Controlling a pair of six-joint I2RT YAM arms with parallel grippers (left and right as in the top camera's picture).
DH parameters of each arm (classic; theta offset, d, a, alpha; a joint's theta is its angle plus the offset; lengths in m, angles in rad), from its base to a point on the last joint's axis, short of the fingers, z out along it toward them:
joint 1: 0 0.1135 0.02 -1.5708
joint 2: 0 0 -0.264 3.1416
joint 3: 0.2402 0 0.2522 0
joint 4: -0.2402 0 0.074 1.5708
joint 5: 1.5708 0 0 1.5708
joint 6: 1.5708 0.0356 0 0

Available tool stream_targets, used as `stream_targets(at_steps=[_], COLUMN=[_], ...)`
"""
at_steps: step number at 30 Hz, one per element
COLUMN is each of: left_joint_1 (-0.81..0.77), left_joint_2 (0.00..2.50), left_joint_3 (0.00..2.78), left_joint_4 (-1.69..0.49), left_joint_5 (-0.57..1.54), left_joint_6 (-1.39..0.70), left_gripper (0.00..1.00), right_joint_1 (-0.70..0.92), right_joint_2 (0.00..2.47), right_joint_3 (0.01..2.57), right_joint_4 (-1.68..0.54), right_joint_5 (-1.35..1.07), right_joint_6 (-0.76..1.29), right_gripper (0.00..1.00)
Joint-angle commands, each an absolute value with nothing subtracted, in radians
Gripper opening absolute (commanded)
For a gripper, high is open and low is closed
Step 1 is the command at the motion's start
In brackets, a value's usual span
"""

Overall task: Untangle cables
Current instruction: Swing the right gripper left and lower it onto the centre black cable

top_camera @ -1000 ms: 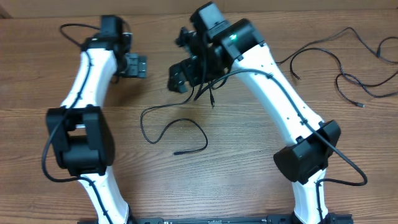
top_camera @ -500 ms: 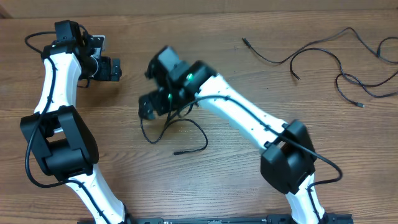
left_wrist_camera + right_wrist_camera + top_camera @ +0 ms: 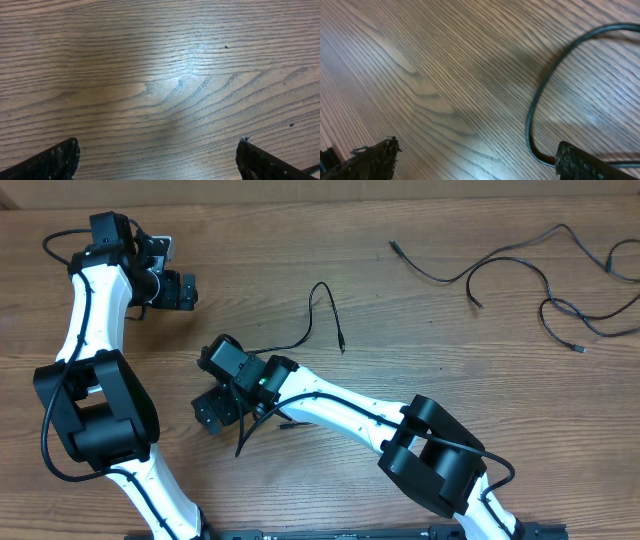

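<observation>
From overhead, the left arm (image 3: 95,330) rises from its base, folds at the elbow and reaches toward the far edge. Its wrist is turned so the left gripper (image 3: 186,290) points mostly down at the bare table (image 3: 260,240), jaws spread wide and holding nothing. The right arm (image 3: 340,405) stretches low across the middle with its forearm nearly flat, and the right gripper (image 3: 209,411) is likewise wide open and empty. One loose cable (image 3: 322,300) curls just beside its wrist and passes under it, while the other cables (image 3: 505,268) lie well apart, off past its elbow. In the left wrist view, the left gripper (image 3: 160,165) has only wood grain between its fingertips (image 3: 55,160). In the right wrist view, the right gripper (image 3: 480,162) hangs close above the wood. The loose cable (image 3: 534,117) curves between the fingers (image 3: 585,162), nearer one of them, and is not gripped.
</observation>
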State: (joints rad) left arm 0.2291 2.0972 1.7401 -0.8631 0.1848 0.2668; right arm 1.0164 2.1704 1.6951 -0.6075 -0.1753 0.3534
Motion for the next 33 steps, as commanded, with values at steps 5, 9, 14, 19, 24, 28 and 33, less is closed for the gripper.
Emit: stream_targets(at_steps=[5, 9, 14, 19, 24, 28, 33], left_joint_1=[0.224, 0.224, 0.224, 0.224, 0.224, 0.224, 0.224], left_joint_2=[2.114, 2.114, 2.114, 2.114, 2.114, 2.114, 2.114], left_joint_3=[1.742, 1.742, 1.742, 1.742, 1.742, 1.742, 1.742], left_joint_4=[-0.86, -0.86, -0.86, -0.86, -0.86, -0.86, -0.86], left_joint_5=[0.202, 0.202, 0.202, 0.202, 0.202, 0.202, 0.202], left_joint_6=[0.292, 0.292, 0.292, 0.292, 0.292, 0.292, 0.292], left_gripper=[0.99, 1.0, 1.0, 1.0, 0.99, 0.99, 1.0], right_joint_1=[1.001, 1.002, 0.999, 0.994, 0.994, 0.994, 0.994], right_joint_2=[2.174, 2.199, 2.265, 2.305, 2.311, 2.318, 2.332], right_joint_3=[1.689, 1.689, 1.689, 1.689, 1.689, 1.689, 1.688], right_joint_4=[-0.551, -0.531, -0.508, -0.449, -0.403, -0.374, -0.355], right_joint_5=[-0.144, -0.097, -0.078, -0.074, -0.06, -0.044, 0.055], right_joint_6=[0.363, 0.362, 0.363, 0.363, 0.363, 0.363, 0.363], right_gripper=[1.0, 1.0, 1.0, 1.0, 1.0, 1.0, 0.94])
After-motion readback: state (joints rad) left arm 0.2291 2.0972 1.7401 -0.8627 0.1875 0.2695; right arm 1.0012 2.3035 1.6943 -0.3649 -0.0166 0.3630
